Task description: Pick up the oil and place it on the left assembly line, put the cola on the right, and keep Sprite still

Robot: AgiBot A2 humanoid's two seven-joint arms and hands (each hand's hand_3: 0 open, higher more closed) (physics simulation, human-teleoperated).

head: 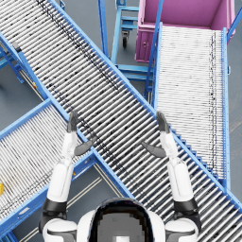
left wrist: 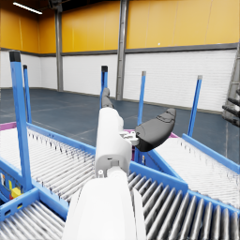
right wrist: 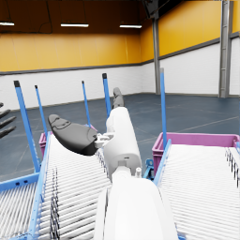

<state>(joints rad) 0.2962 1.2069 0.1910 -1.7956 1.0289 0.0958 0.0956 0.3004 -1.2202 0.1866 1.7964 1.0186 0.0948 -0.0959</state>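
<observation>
No oil, cola or Sprite bottle shows in any view. My left hand (head: pixel 75 136) hovers over the left rail of the long diagonal roller conveyor (head: pixel 108 94), fingers straight and thumb spread, holding nothing. My right hand (head: pixel 163 138) hovers over the same conveyor's right rail, likewise spread and empty. In the left wrist view the left hand (left wrist: pixel 149 131) shows its thumb out to the side above the rollers. The right wrist view shows the right hand (right wrist: pixel 77 135) in the same pose. A small yellow thing (head: pixel 1 189) peeks in at the picture's left edge on the left line; I cannot tell what it is.
The left assembly line (head: pixel 28 146) slopes off beside my left arm, and the right assembly line (head: pixel 189 85) runs up to a pink bin (head: pixel 184 12). Blue rails and posts (left wrist: pixel 18 117) border every conveyor. Grey floor lies between the frames.
</observation>
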